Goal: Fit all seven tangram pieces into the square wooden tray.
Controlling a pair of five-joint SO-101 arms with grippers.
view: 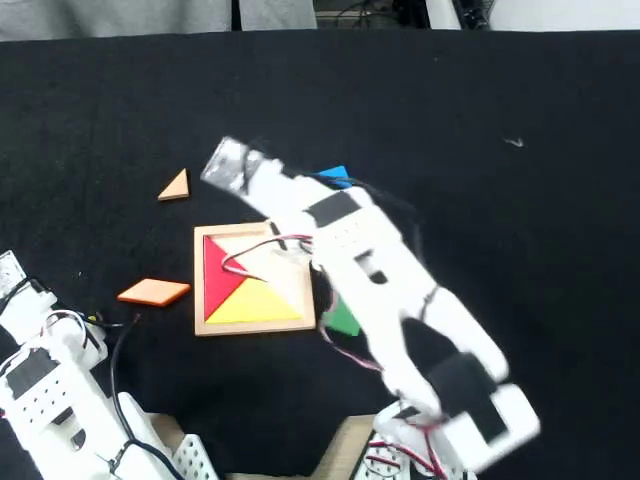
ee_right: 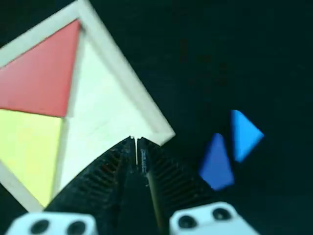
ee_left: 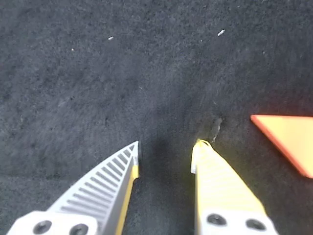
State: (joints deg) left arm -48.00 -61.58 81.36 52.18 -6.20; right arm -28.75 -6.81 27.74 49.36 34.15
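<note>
The left claw (ee_left: 166,147) is held released above the black tabletop (view: 500,120), beside a flat orange parallelogram piece (view: 153,291). The square wooden tray (view: 199,290), mid-tabletop, is partly filled by a red triangle (view: 218,272) and a yellow triangle (view: 258,302). The right claw (ee_right: 136,142) is held clenched, empty, over the tray's corner.

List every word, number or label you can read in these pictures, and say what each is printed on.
None: no text can be read anywhere. The wooden tray, red piece, yellow piece and orange piece are plain; the left gripper and right gripper bear no legible marks.
</note>
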